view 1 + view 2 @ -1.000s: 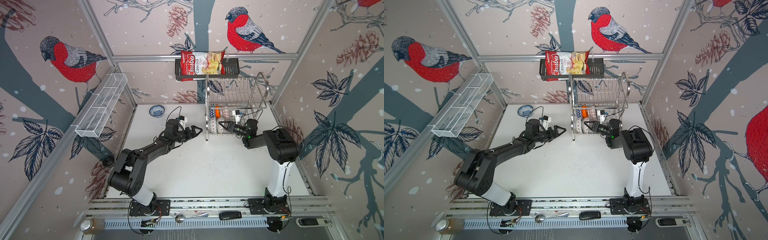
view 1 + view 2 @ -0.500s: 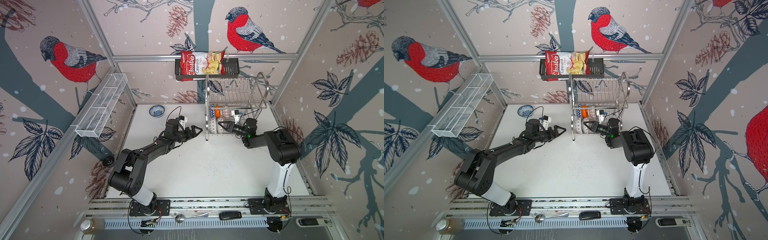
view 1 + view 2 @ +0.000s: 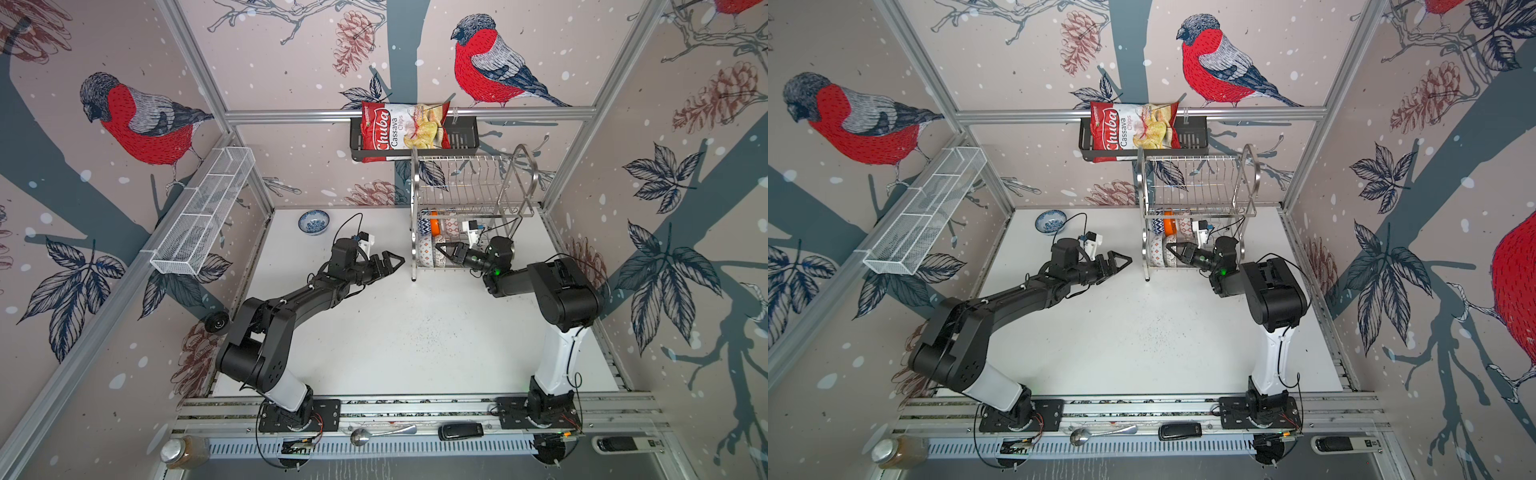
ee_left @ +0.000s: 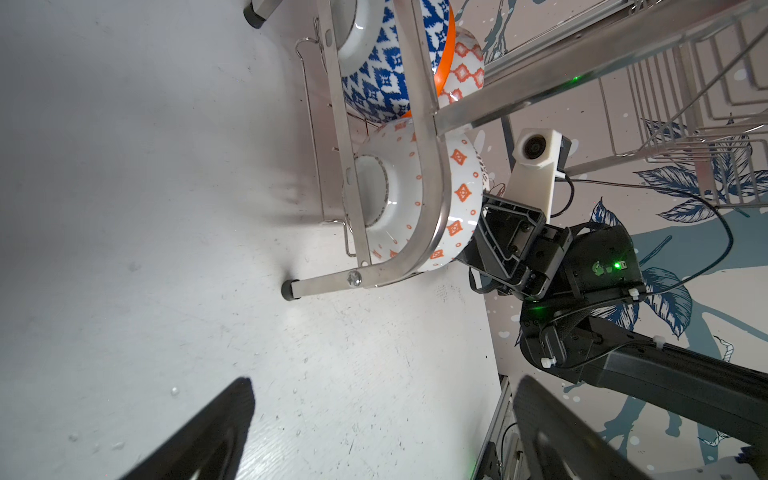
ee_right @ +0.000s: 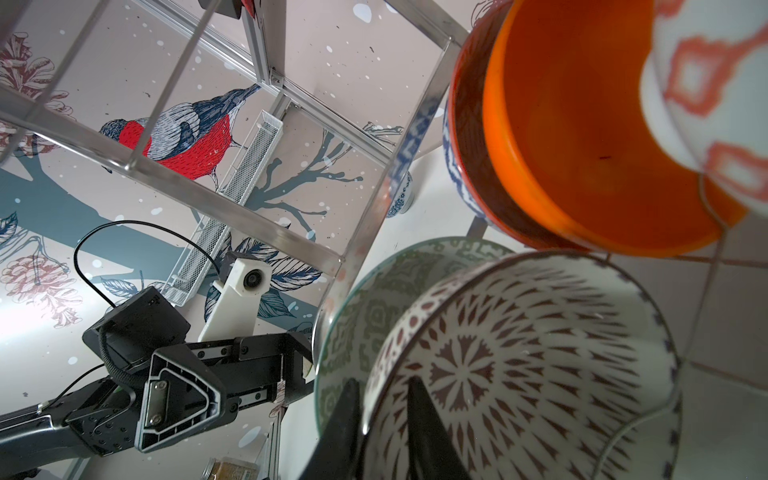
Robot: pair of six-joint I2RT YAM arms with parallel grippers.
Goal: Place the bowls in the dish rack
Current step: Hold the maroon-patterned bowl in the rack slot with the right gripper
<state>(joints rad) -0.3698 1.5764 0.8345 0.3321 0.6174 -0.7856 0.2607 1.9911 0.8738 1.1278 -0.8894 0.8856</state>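
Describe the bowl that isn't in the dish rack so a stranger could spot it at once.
Start at the two-tier shiny steel wire dish rack at the back of the white table. Look left along the back wall: a small round white bowl with blue floral pattern sits alone, upright on the bare tabletop. The other bowls stand on edge inside the rack.

left pincer (image 3: 395, 258) spread wide on an outstretched arm; right pincer (image 3: 443, 251) slightly parted, arm bent.

The walls (image 3: 266, 75) are pale pink, printed with red-breasted birds (image 3: 141, 120), pine cones (image 3: 353, 45) and dark blue leaves (image 3: 665, 178). Aluminium frame bars (image 3: 291, 115) run along the corners. The white surface (image 3: 395, 332) is evenly lit and finely speckled.
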